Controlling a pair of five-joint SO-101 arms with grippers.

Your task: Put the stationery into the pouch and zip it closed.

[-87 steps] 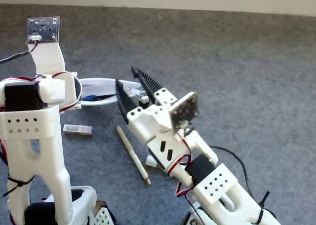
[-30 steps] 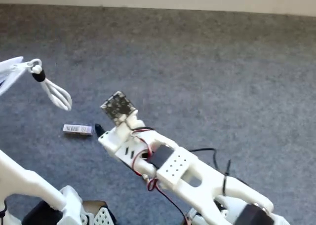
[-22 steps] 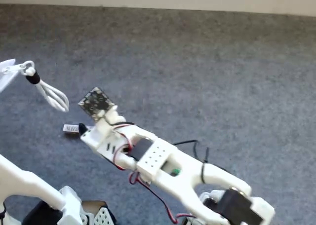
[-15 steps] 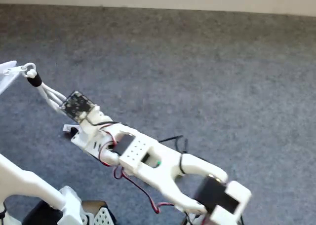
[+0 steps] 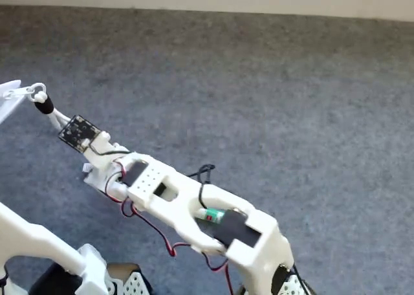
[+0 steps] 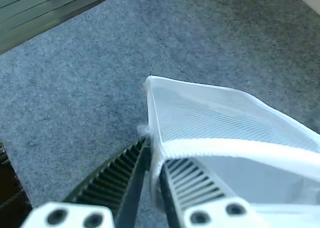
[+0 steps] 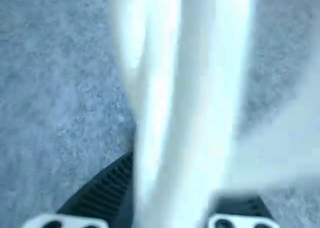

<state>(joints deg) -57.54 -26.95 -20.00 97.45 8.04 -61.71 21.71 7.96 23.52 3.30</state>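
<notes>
Right arm [image 5: 162, 191] swung across to zipper cord [image 7: 155, 98], seemingly; left jaws clamp pouch [image 6: 215, 123].

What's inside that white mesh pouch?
Through the mesh pouch only pale fabric shows; no stationery can be made out. Its fine mesh panel is see-through.

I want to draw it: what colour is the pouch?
White, with a fine mesh pattern. The left wrist view shows the pouch best.
</notes>
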